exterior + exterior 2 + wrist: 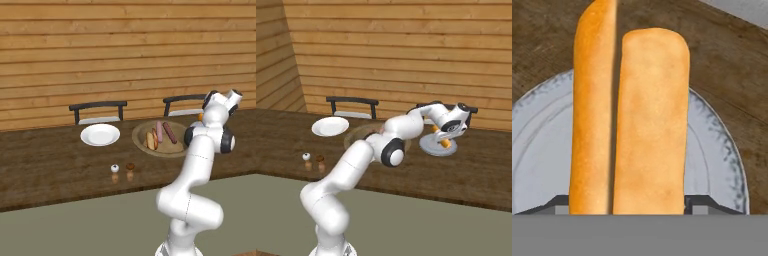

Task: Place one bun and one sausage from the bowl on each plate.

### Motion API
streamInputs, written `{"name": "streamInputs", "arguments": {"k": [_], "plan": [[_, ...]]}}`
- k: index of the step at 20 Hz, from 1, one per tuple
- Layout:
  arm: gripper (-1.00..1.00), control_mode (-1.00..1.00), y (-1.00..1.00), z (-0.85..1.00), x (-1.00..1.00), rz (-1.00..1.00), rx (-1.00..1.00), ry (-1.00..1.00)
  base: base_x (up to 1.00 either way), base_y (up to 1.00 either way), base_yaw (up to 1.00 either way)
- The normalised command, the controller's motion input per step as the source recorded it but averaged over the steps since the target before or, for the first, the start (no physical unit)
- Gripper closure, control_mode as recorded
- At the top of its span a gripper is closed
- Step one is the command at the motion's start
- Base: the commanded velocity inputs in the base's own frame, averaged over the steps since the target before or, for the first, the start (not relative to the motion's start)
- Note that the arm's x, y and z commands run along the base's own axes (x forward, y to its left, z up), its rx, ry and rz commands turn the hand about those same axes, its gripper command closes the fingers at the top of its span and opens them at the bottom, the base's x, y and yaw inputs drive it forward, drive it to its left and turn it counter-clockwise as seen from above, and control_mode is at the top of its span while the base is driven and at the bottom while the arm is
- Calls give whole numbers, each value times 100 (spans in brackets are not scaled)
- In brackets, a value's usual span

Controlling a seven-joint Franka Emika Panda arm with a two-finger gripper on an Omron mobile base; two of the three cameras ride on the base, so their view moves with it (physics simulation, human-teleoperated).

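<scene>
In the hand view the split bun (632, 120) stands lengthwise between the gripper's (628, 202) jaws, which are closed on its sides, running from bottom centre to top, directly over the right-hand plate (712, 150), so release should drop it there.
</scene>
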Motion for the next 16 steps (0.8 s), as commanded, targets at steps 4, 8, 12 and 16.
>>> {"name": "streamInputs", "arguments": {"k": [4, 8, 12, 16], "plan": [[-100, -100, 0, 7, 0, 0, -4, 0, 0, 0, 0], [-100, -100, 4, 7, -2, 0, -5, 0, 0, 0, 0], [-100, -100, 23, 66, -70, 1, -6, -1, 0, 0, 0], [-100, -100, 54, 69, -100, 0, -11, -6, 0, 0, 0]]}}
